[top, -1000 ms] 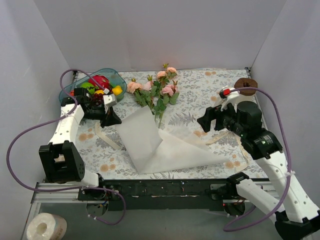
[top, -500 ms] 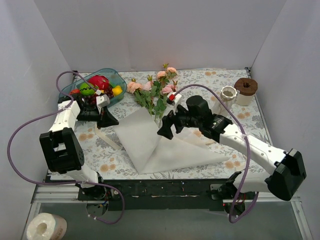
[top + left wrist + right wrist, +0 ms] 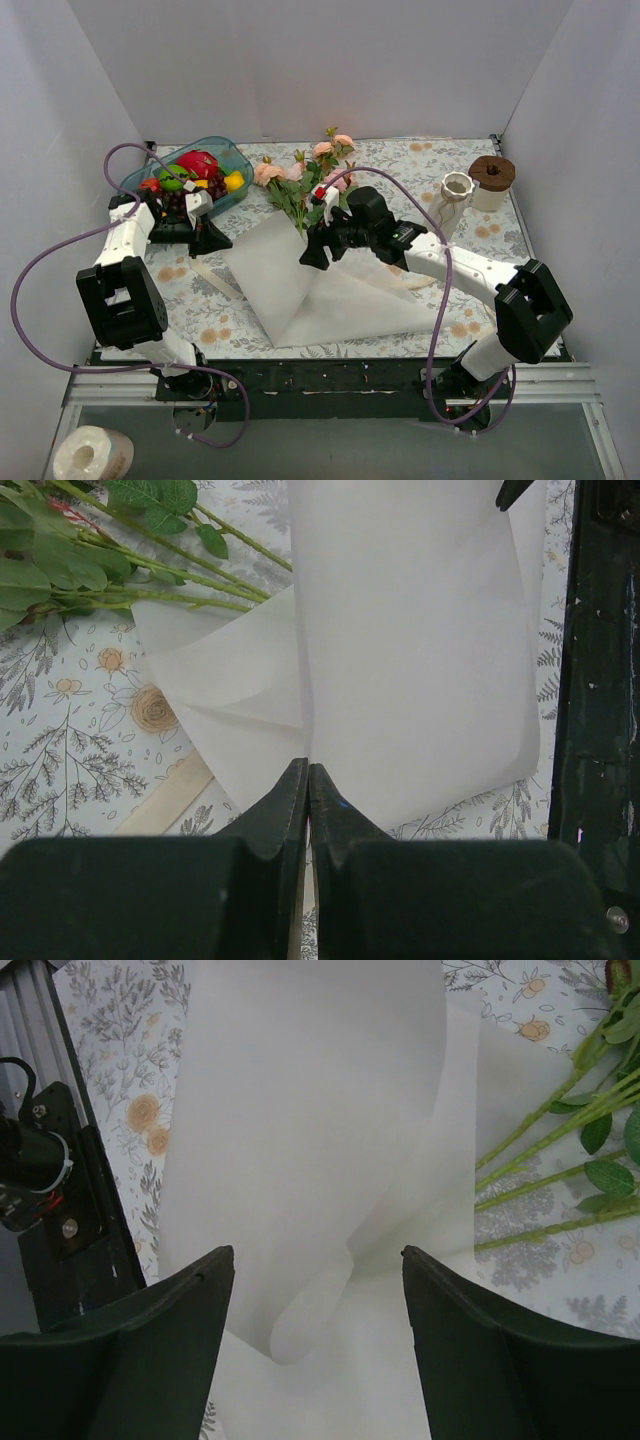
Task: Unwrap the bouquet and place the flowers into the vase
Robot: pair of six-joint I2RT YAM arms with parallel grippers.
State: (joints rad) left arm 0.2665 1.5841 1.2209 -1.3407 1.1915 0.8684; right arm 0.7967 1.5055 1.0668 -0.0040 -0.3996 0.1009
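Note:
The bouquet lies unwrapped. Its flowers (image 3: 305,180), pink and peach blooms on long green stems (image 3: 550,1150), rest on the tablecloth at the back, stem ends on the white wrapping paper (image 3: 300,290). That paper lies spread out, partly folded. My left gripper (image 3: 226,244) is shut on the paper's left corner (image 3: 300,680); a fold runs up from its tips (image 3: 308,770). Over the paper's middle, just in front of the stems, my right gripper (image 3: 305,258) hangs open (image 3: 312,1255) with nothing between its fingers. The white vase (image 3: 456,187) stands upright at the back right.
A teal bowl of fruit (image 3: 135,185) sits at the back left, behind my left arm. A white cylinder with a brown top (image 3: 491,180) stands beside the vase. Cream ribbon (image 3: 215,280) lies left of the paper. The black rail (image 3: 330,375) runs along the front edge.
My right arm has swung from the right side near the vase across to the paper's middle. The left gripper has drawn slightly left with the paper corner.

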